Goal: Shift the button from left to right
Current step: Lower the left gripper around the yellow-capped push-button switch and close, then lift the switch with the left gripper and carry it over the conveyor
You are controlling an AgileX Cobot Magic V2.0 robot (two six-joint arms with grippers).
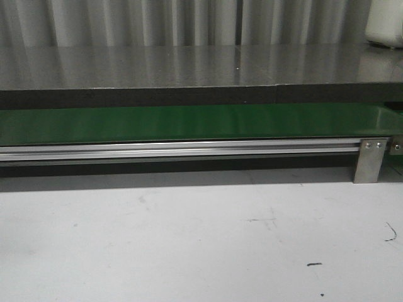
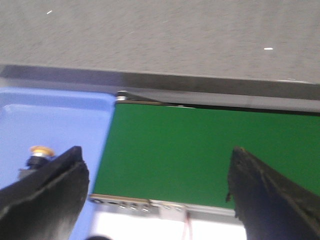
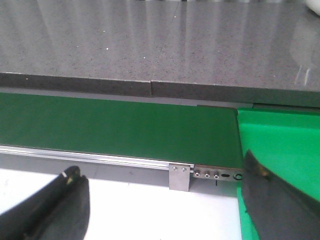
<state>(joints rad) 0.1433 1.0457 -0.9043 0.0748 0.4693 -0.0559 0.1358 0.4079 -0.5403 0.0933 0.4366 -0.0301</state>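
The button (image 2: 39, 156), with an orange-yellow cap and a dark body, lies in a blue tray (image 2: 55, 120) at the left end of the green belt (image 2: 200, 150). It is partly hidden behind one finger of my left gripper (image 2: 157, 192), which is open and empty above the belt's end. My right gripper (image 3: 162, 200) is open and empty above the white table, near the belt's other end (image 3: 120, 127) and a green tray (image 3: 280, 145). In the front view neither gripper nor the button shows, only the belt (image 1: 189, 123).
A silver rail (image 1: 176, 150) with a metal bracket (image 1: 369, 160) runs along the belt's near side. A grey stone counter (image 1: 189, 66) lies behind the belt. The white table (image 1: 189, 239) lies in front.
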